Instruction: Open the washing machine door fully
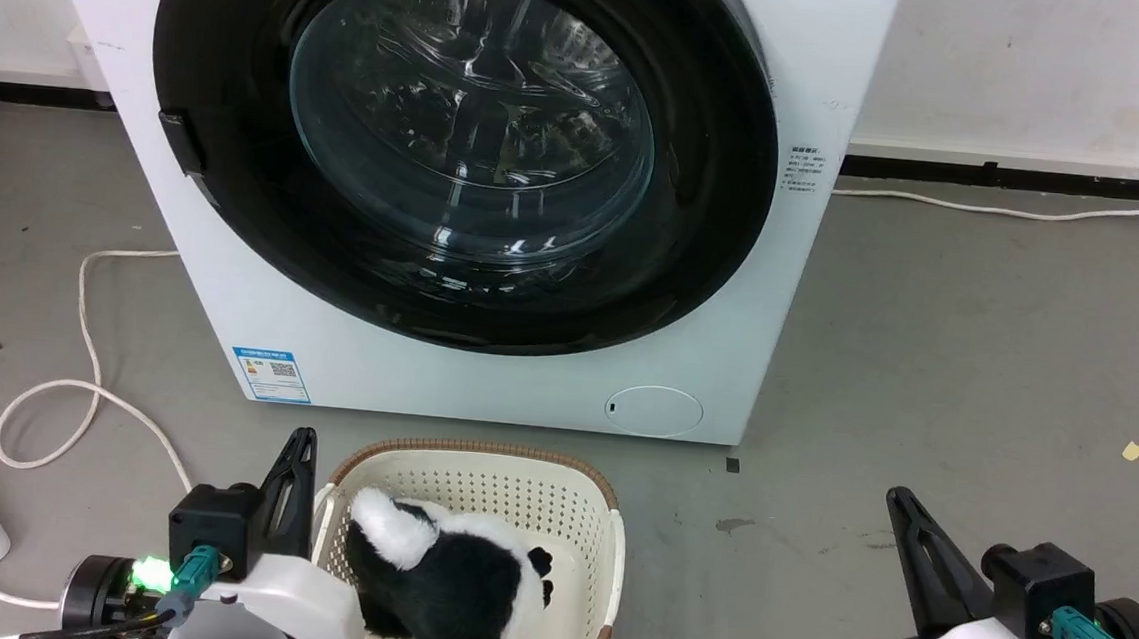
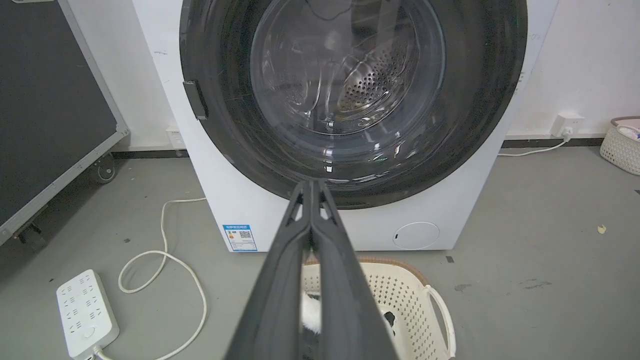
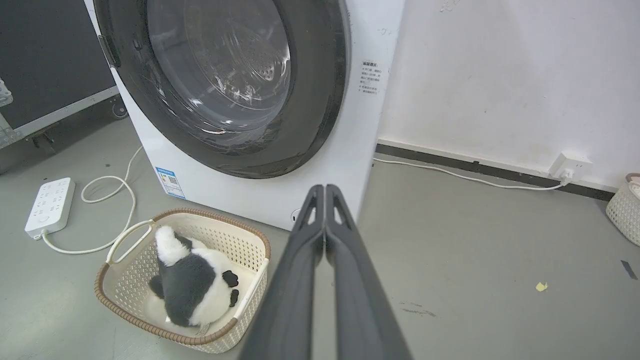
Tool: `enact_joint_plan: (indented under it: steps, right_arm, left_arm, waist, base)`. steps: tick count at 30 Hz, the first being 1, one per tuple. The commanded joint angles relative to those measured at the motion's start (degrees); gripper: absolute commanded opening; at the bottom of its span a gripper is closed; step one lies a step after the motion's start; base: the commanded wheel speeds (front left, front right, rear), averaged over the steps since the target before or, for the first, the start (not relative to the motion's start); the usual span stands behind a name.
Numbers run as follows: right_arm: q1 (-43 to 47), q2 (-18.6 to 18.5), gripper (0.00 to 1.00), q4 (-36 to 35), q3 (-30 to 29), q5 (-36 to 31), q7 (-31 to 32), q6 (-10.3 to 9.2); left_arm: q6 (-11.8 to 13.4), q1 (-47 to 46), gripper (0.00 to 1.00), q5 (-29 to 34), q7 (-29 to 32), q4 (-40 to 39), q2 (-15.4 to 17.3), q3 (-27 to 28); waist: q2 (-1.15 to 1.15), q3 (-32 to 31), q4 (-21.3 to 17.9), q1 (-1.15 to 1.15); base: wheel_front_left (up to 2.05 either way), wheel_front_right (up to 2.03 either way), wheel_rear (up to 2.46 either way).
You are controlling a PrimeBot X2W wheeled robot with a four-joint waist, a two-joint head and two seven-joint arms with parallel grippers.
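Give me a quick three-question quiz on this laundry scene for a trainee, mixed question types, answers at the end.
1. True or false: the washing machine door is already swung open.
2. Multiple choice: what lies in the basket? A) a folded towel B) a black-and-white plush toy C) a detergent bottle
3. Short answer: do the fingers of the left gripper and the right gripper stand apart or together?
Key: 1 false, it is shut; 2 B; 3 together, on both.
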Motion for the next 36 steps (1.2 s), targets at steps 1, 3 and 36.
enact_joint_plan:
  steps: [1, 3, 36]
  right_arm:
    - [-0.69, 0.23, 0.00, -0.25, -0.04, -0.43, 0.03, -0.05]
    - [-0.69, 0.23, 0.00, -0.25, -0.04, -0.43, 0.03, -0.05]
    - [-0.21, -0.57, 1.00, -1.12, -0.74, 0.55, -3.34, 0.00]
  left_arm:
    - [0.16, 0.90, 0.00, 0.52, 0.02, -0.24, 0.09, 0.04]
    - [0.16, 0.90, 0.00, 0.52, 0.02, -0.24, 0.09, 0.04]
    - [1.36, -0.61, 1.00, -1.68, -3.35, 0.20, 0.01, -2.15]
  waist:
    - [0.00, 0.00, 0.00, 0.00]
    - [0.00, 0.00, 0.00, 0.00]
    - [0.00, 1.71, 0.74, 0.00]
  base:
    - [0.00, 0.00, 0.00]
    - [0.00, 0.00, 0.00]
    - [0.00, 0.00, 0.00]
